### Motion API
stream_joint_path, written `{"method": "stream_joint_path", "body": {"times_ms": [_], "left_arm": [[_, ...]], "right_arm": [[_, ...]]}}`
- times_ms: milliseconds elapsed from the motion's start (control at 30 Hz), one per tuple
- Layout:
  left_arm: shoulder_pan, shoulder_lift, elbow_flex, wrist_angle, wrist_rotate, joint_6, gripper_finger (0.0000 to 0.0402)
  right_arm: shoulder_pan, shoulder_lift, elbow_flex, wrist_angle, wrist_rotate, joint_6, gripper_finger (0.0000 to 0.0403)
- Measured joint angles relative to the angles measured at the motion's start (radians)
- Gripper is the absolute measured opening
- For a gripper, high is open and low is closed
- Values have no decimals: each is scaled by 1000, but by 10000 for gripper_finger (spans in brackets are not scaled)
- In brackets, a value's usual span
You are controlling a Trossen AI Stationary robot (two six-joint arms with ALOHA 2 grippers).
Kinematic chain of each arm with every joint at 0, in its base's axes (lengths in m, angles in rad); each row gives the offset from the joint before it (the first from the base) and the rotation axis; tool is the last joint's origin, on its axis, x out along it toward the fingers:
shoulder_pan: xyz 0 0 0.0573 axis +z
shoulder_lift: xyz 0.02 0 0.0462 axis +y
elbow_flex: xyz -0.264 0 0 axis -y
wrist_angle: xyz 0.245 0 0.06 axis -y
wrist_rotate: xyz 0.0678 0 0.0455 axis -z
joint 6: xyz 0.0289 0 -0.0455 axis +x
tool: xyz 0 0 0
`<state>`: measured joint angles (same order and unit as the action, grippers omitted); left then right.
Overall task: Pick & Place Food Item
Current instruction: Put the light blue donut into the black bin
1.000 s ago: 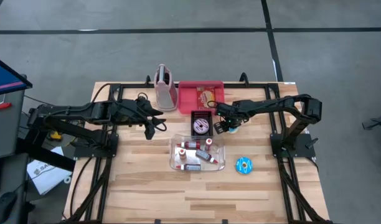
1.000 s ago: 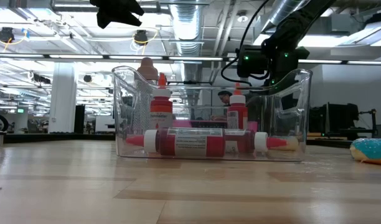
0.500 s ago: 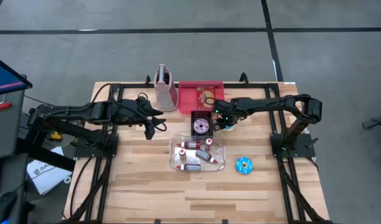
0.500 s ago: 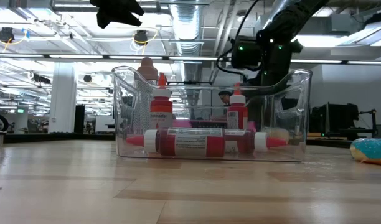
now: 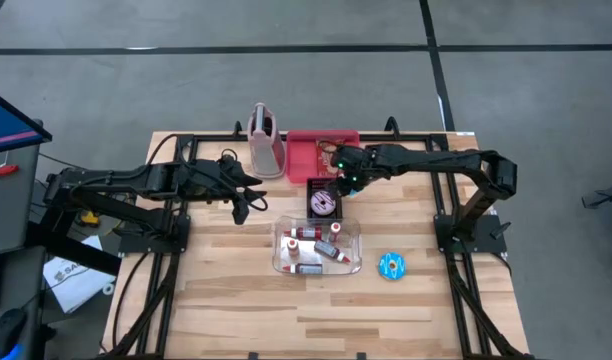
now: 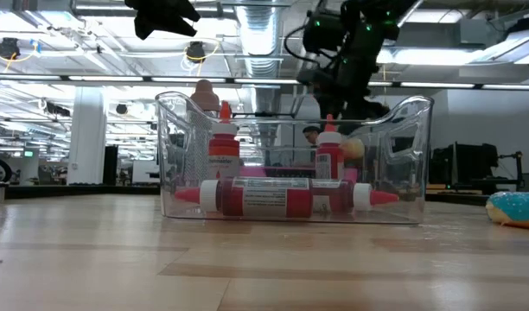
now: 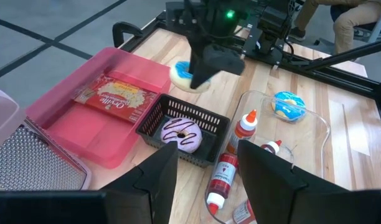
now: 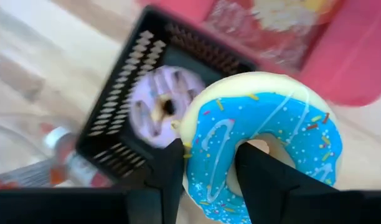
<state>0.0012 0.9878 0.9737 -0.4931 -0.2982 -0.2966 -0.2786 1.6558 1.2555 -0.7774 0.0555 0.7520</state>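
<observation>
My right gripper [image 5: 344,183] is shut on a blue-iced donut [image 8: 265,137] with sprinkles, which also shows in the left wrist view [image 7: 189,74]. It hangs in the air over the far right corner of the black basket [image 5: 324,200]. A purple-iced donut [image 7: 183,134] lies in that basket. A second blue donut [image 5: 392,265] lies flat on the table at the near right. My left gripper [image 7: 206,180] hovers open over the table's left half [image 5: 241,208], holding nothing. My right gripper holds the blue donut's ring [image 8: 206,168] pinched between its fingers. One finger [image 8: 262,177] stands at the hole and the other [image 8: 172,177] at the outer rim. The fingers slant steeply down from above. The donut is clear of the table and tilted, icing toward the wrist camera.
A pink tray [image 5: 308,150] with a snack packet stands behind the basket, and a pink grater [image 5: 265,140] to its left. A clear bin [image 5: 317,247] with several red sauce bottles sits nearer the front. Bare wood lies at the near left.
My right gripper has risen and gone toward the table's left and far edge. It carried the blue donut from low beside the basket's right side up over the basket's far right corner. The donut is now lifted clear.
</observation>
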Motion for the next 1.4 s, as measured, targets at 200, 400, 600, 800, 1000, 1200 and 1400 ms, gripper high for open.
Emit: {"method": "stream_joint_path", "body": {"times_ms": [200,400,600,800,1000,1200,1400], "left_arm": [[0,0,0,0,0,0,164],[0,0,0,0,0,0,164],[0,0,0,0,0,0,164],[0,0,0,0,0,-5,164],[-1,-5,0,-11,1,-22,164],[2,-32,1,-12,0,-24,164],[3,-60,0,-20,-1,-25,164]], "right_arm": [[24,1,9,24,-20,43,130],[33,2,9,97,-32,79,117],[35,19,11,183,-46,80,115],[51,113,71,166,-84,61,115],[49,247,229,84,-71,-15,121],[30,326,293,13,-52,-69,143],[7,331,291,-2,-56,-93,158]]}}
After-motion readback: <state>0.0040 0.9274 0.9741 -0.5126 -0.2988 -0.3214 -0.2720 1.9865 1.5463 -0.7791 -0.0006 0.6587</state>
